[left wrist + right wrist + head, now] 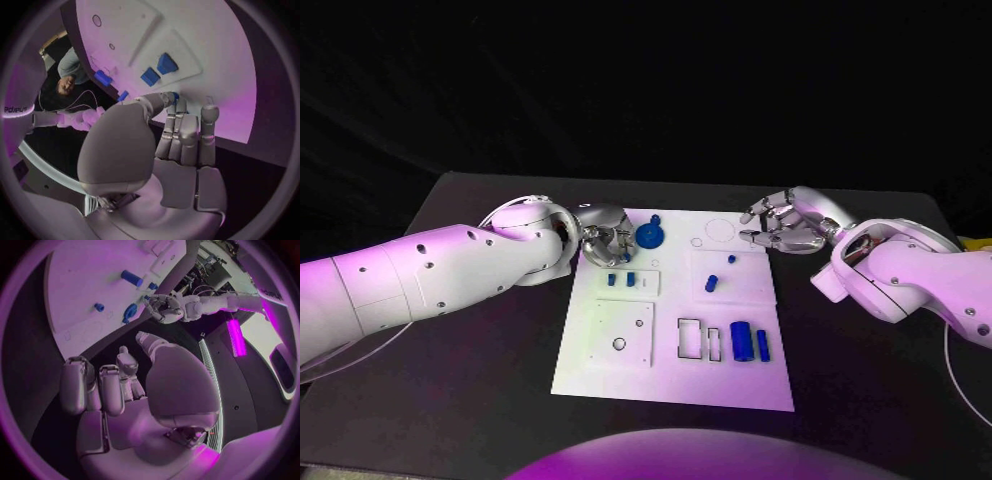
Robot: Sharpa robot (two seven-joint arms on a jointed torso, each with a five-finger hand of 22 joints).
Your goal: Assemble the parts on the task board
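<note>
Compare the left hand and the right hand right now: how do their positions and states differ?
The left hand sits over the far left corner of the white board, its fingers at a blue part; the right hand hangs beyond the board's far right corner, over the black table. Whether the left hand grips that part cannot be told; the right hand holds nothing, its fingers loosely curled and apart. Both are silver hands on white arms.

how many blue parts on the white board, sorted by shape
round blue part: 1
small blue blocks: 2
small blue pegs: 2
long blue pieces: 2
total: 7, as far as the head view shows
</note>
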